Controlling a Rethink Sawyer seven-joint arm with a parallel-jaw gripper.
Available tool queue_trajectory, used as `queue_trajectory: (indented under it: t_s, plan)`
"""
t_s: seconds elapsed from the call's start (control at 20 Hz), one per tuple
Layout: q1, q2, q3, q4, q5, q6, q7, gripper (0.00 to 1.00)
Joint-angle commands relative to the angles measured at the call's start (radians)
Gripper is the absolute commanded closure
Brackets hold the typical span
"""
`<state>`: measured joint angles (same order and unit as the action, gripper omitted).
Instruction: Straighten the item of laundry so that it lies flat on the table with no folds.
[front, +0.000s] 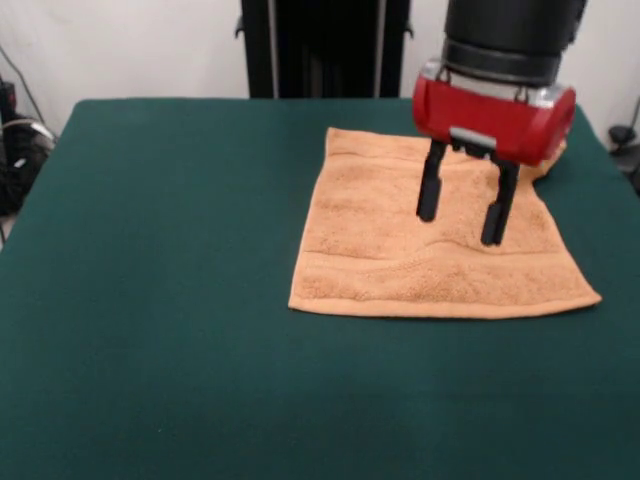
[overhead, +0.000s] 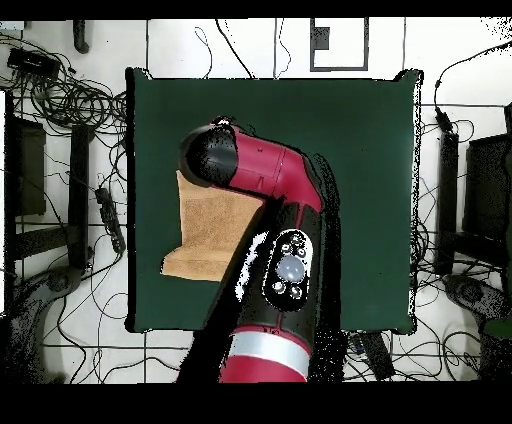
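Note:
The orange-tan towel (front: 400, 255) lies spread on the dark green table (front: 150, 280) at the right of the front view, with a woven band and a slight ridge near its front edge. Its far right corner is hidden behind the gripper's red body. My gripper (front: 464, 212) hangs well above the towel's right middle, fingers open and empty. In the overhead view the towel (overhead: 215, 232) shows at the table's (overhead: 370, 150) left side, partly covered by the arm, and the gripper is hidden under the arm.
The red and black arm (overhead: 270, 250) reaches over the table from the bottom edge in the overhead view. Cables and dark equipment (overhead: 60, 100) lie on the floor around the table. The robot's black pedestal (front: 325, 45) stands behind the table's far edge.

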<state>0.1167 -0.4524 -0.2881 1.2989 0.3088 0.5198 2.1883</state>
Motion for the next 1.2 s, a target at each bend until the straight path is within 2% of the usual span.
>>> queue_trajectory:
  t_s: [0.05, 0.35, 0.5, 0.9, 1.2]
  plan:
    - [0.063, 0.083, 0.048, -0.052, -0.009, 0.139, 0.167, 0.00]
    - [0.120, 0.095, 0.021, -0.035, 0.027, 0.155, 0.245, 0.00]
    - [0.125, 0.103, 0.032, -0.027, 0.040, 0.144, 0.244, 0.00]
    - [0.140, 0.196, 0.043, -0.073, 0.074, 0.077, 0.262, 0.00]
    - [0.135, 0.323, 0.041, -0.157, 0.097, -0.009, 0.262, 0.00]
